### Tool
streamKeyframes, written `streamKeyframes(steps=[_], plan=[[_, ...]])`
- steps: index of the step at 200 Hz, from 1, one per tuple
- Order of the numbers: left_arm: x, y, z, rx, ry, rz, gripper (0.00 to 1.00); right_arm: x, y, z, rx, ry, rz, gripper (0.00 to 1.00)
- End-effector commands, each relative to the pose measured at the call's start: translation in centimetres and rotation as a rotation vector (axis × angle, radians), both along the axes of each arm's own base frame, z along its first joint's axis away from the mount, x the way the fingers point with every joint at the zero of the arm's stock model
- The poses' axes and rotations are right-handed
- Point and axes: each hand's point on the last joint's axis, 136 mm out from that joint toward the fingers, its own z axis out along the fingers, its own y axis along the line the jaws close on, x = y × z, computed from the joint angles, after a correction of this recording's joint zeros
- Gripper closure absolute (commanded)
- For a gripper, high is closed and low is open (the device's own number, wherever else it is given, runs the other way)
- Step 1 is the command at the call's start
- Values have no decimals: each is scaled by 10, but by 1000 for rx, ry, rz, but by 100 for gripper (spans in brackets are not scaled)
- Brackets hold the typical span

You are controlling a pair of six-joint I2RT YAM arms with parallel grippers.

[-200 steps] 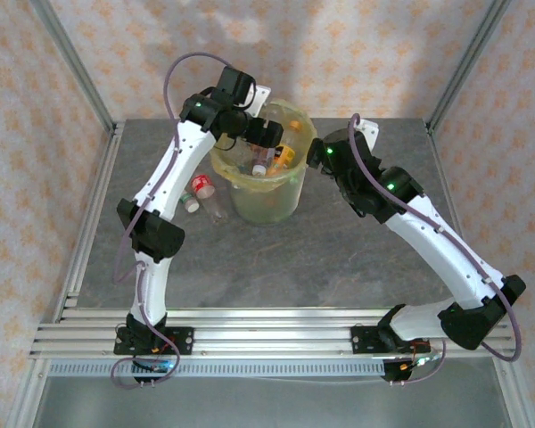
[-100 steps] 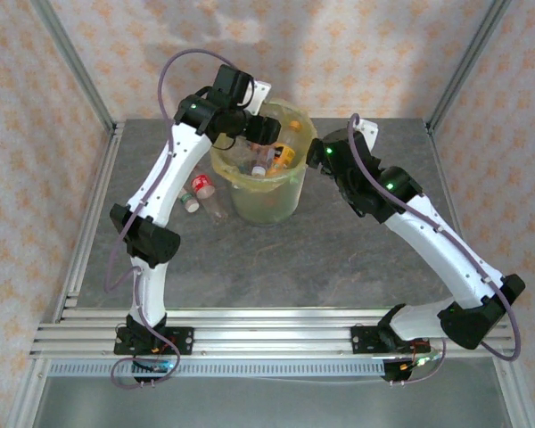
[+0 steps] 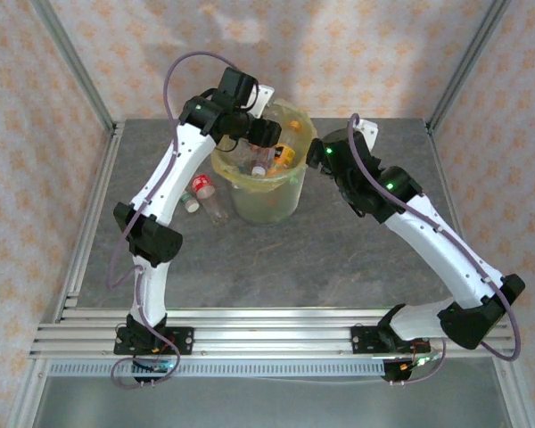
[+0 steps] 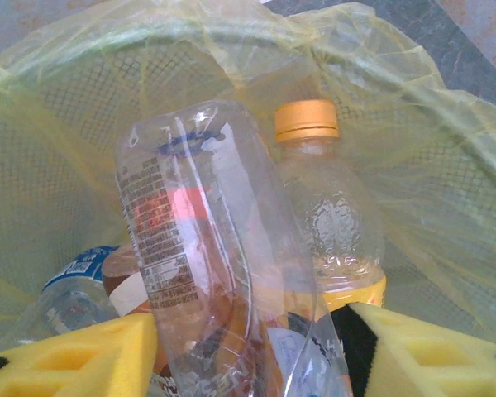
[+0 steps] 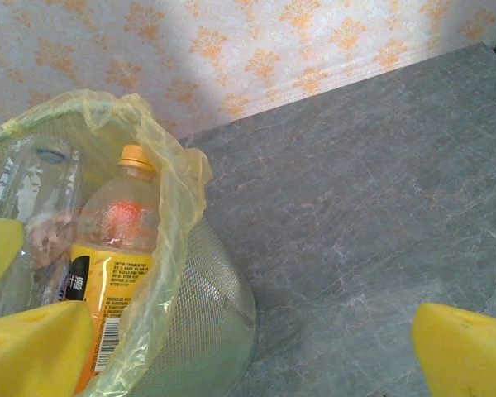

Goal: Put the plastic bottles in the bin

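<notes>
The bin point(image 3: 269, 198), a pale yellow-green bucket lined with a yellow bag point(image 4: 413, 165), stands at the table's far middle. My left gripper point(image 3: 264, 134) hangs over its mouth. In the left wrist view this gripper point(image 4: 252, 335) is opening over a crushed clear bottle point(image 4: 207, 248) with a red and white label. Beneath it inside the bin stand an orange-capped bottle point(image 4: 326, 223) and a blue-labelled one point(image 4: 74, 285). Loose bottles lie on the table left of the bin: a red-capped one point(image 3: 202, 185) and a clear one point(image 3: 217, 210). My right gripper point(image 5: 252, 327) is open and holds nothing, just right of the bin wall point(image 5: 207, 306).
Metal frame posts point(image 3: 71, 62) rise at the table's back corners before the patterned wall. Bare grey tabletop point(image 3: 276, 267) stretches between the bin and the arm bases, and also right of the bin point(image 5: 372, 190).
The left arm's elbow swung a little left and came back. Its gripper stayed over the bin. The right arm has not moved.
</notes>
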Motion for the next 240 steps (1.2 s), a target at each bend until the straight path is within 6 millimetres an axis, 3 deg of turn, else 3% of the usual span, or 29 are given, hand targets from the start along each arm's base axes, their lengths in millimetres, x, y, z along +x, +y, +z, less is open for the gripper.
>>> streamKeyframes(steps=[1,30,75,87,91,115,143,179,216,240], plan=[[-7,3,5,23,-7,6,31,2,0,1,-1,-8,-17,1],[-9,1,33,-29,-57,10,13,3,0,2,-6,-10,-14,1],[-19,19,84,-81,-165,98,0,2,-5,4,-34,-9,-25,1],[-21,31,90,-64,-191,153,0,1,-7,5,-42,-11,-32,1],[-28,39,105,-73,-226,176,0,0,-8,6,-44,-12,-34,1],[-40,77,127,-55,-319,327,0,-3,-14,7,-55,-19,-49,1],[-60,127,136,-46,-393,518,0,-6,-21,6,-63,-26,-72,1],[-80,196,114,-74,-385,746,0,-7,-25,3,-66,-27,-88,1],[-91,259,53,-51,-254,964,0,-6,-23,-3,-65,-19,-87,1],[-91,284,10,-52,-158,1047,0,-5,-22,-6,-70,-14,-86,1]])
